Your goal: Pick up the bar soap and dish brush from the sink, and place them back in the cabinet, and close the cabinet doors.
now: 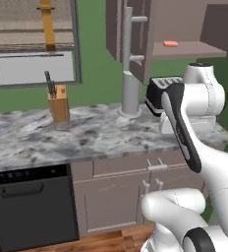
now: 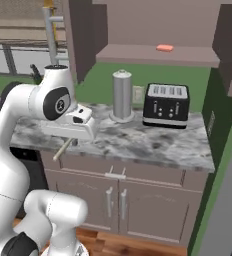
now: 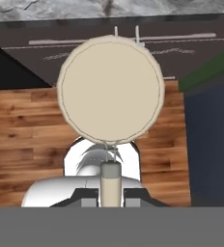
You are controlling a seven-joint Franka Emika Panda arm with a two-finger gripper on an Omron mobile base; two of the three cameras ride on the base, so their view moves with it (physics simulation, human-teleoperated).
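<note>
My gripper is clamped on the dish brush handle, held out over the floor in front of the counter. Bar soap sits on the open cabinet shelf.

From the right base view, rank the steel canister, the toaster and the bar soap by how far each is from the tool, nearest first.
The tool, shut on the dish brush, hangs over the floor in front of the counter.
1. Steel canister: on the counter, just to its right.
2. Toaster: farther right along the counter, by the wall.
3. Bar soap: up on the open cabinet's shelf, high and to the right.
</note>
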